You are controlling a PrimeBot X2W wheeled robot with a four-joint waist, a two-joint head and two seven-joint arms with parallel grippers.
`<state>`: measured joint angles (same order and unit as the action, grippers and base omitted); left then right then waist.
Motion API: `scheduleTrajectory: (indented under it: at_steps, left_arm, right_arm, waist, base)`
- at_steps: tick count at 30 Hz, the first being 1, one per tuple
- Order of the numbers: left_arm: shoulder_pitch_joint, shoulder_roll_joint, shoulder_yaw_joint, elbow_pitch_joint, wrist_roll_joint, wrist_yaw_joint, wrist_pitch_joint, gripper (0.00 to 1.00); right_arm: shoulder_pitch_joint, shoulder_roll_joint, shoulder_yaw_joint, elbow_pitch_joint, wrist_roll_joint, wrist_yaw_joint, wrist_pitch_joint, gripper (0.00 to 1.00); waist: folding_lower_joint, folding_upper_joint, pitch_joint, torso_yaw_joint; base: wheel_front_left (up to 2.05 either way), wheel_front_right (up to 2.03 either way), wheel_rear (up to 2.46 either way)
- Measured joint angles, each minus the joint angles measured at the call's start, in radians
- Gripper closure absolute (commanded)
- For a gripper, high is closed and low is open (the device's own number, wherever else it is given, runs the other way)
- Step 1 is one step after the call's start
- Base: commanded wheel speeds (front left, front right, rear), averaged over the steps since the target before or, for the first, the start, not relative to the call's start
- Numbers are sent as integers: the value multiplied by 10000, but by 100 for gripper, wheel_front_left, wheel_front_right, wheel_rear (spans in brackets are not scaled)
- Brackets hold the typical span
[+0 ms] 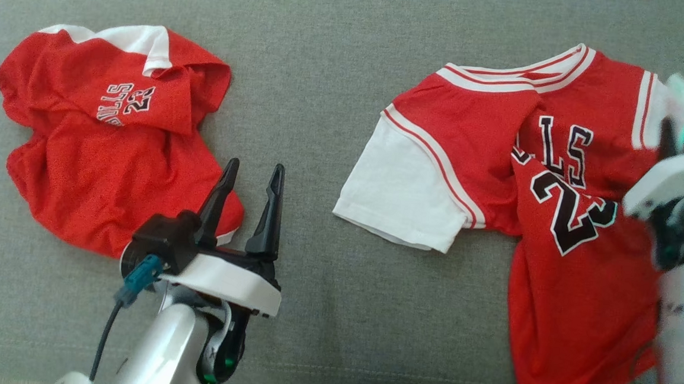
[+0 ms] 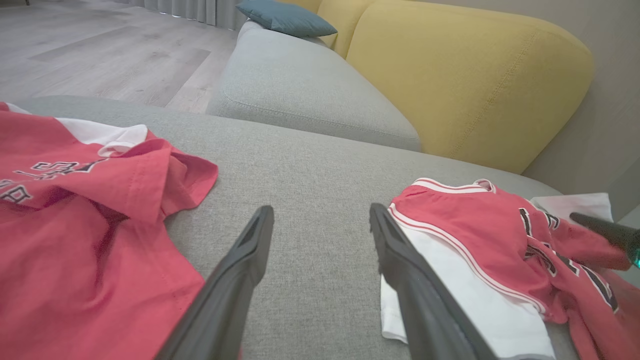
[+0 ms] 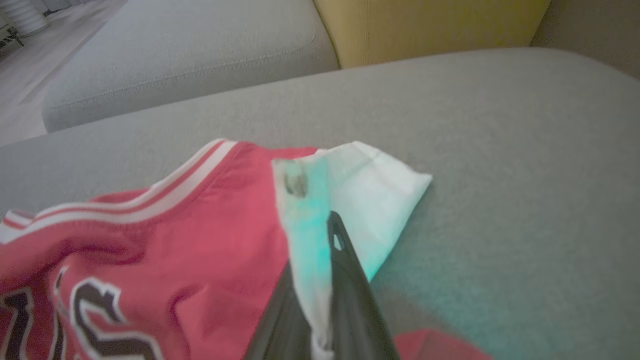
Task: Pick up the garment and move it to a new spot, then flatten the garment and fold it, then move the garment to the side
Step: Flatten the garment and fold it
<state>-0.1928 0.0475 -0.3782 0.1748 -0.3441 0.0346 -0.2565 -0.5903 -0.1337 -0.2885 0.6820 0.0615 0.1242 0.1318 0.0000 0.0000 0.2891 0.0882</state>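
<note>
Pinching a fold of cloth between them, the two dark fingers of the right gripper (image 3: 320, 250) are pressed together on the white sleeve (image 3: 380, 200) of the red jersey (image 1: 482, 135). The sleeve's hem stands up past the fingertips while the rest of the sleeve drapes down onto the seat. A grip at this outer corner looks chosen so that a pull would draw the shoulder line straight rather than bunch the body. The jersey itself lies face up on the right half of the grey cushion (image 1: 326, 66). Its collar points away from the robot and the number and lettering show, but a diagonal crease runs across the chest and the lower hem trails toward the near edge, so it is not yet flat. Its other white sleeve (image 1: 401, 190) is spread out toward the middle of the seat. The left gripper (image 1: 255, 169) hangs just above the fabric with its jaws wide apart and nothing between them, in the bare strip between the two pieces of clothing. From there it could reach that free sleeve, which I judge to be why it waits in that spot. On its other side a second red garment (image 1: 113, 142) lies crumpled on the left of the cushion, well apart from the jersey and touched by neither arm. Behind the seat rise a yellow backrest (image 2: 475, 75) and a blue pillow (image 2: 285, 17). The work appears to be at the flattening stage, with the folding not begun.
</note>
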Motion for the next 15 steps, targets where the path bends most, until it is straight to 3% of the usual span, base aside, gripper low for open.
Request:
scheduleTrajectory:
  at_steps: [15]
  left_arm:
    - [-437, -8, -267, -94, -109, -2, 0, 0]
  right_arm:
    - [-3103, -1519, 579, 443, -665, 0, -640, 100]
  waist:
    - [0, 0, 562, 335]
  base:
    - [0, 0, 0]
